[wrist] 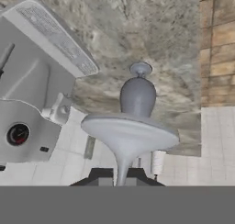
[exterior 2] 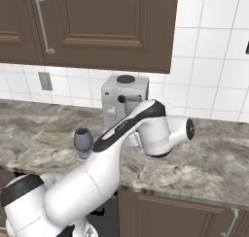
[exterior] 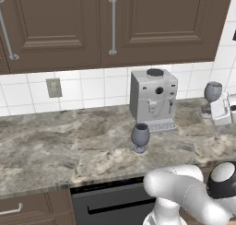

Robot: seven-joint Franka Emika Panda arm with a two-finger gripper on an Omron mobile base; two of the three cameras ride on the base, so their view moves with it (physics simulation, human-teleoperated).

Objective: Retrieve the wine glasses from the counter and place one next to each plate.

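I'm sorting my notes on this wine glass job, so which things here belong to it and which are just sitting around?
Part of the job: middle wine glass; far-right wine glass; marble counter.
Just sitting there: coffee machine; wall socket; upper cabinets.

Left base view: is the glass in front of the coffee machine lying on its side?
No, the glass stands upright on the counter, just before the coffee machine.

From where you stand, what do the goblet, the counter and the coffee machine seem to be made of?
Goblet: probably smoked glass, dull grey, slightly see-through. Counter: looks like polished marble, grey-brown with veins. Coffee machine: likely brushed metal or silver plastic, matte grey panels.
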